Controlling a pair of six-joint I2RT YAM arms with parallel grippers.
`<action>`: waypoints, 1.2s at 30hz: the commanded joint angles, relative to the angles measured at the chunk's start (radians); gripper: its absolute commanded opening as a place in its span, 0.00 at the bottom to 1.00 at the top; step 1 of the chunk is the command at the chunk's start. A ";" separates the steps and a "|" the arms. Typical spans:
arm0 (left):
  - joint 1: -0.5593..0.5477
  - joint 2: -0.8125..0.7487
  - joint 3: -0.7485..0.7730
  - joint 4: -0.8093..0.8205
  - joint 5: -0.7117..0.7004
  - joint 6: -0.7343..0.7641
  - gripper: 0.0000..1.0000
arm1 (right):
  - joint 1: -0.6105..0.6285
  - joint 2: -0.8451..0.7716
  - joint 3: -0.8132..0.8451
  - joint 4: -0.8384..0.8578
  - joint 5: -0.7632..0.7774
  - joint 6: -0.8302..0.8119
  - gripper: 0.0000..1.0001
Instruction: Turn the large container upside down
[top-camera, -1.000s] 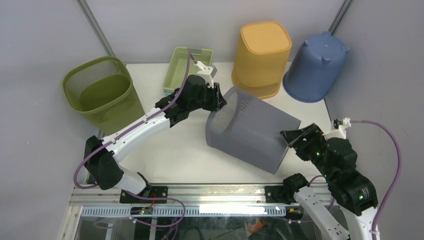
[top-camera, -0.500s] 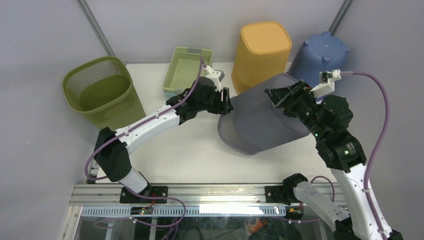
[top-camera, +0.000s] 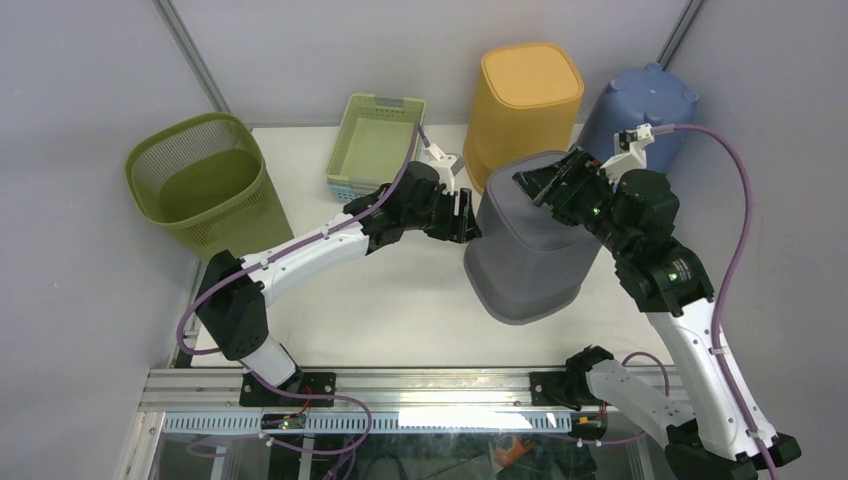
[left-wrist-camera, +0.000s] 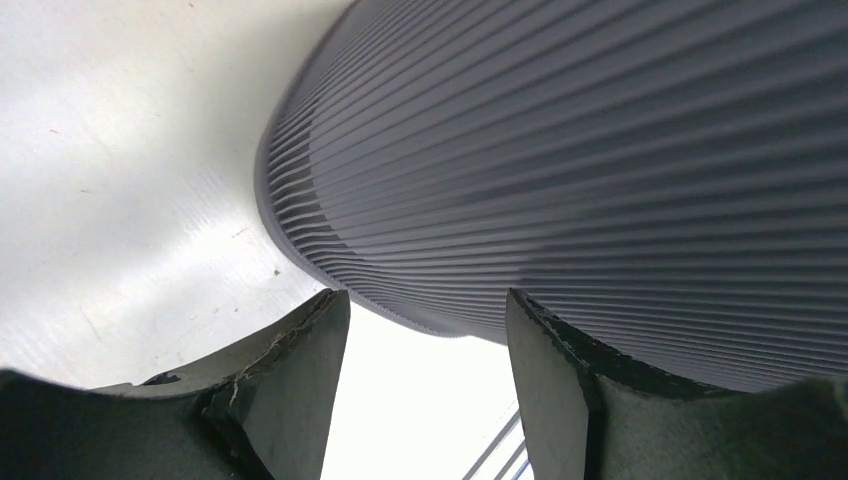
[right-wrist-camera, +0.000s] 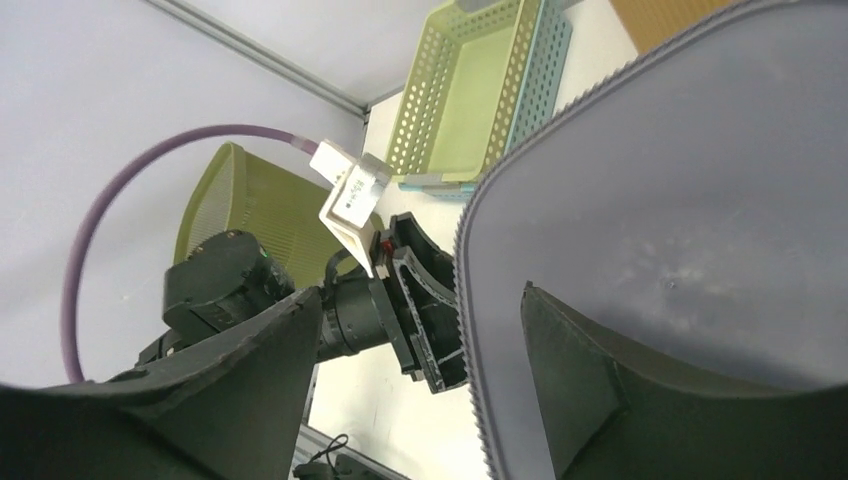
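Grey bin base-up on table; left hand spread beside wall; right hand spread above base.

The grey container looked like matt plastic, its walls finely ribbed and its base smooth but scuffed, while the white table was smooth and lightly scratched.

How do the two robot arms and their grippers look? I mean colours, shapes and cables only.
The left arm and the right arm both have white link shells with black joints. A purple cable runs along each one up to a small white bracket at the wrist. The left gripper and the right gripper are matte black, each with two wedge-shaped fingers.
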 joint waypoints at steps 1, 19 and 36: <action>-0.018 0.010 0.006 0.087 0.028 -0.040 0.60 | 0.004 -0.022 0.156 -0.107 0.107 -0.083 0.79; -0.202 0.478 0.575 0.102 0.089 -0.115 0.61 | 0.004 -0.135 0.386 -0.601 0.451 -0.133 0.90; -0.168 0.117 0.403 -0.141 0.107 0.178 0.84 | 0.004 0.000 0.320 -0.532 0.383 -0.217 0.91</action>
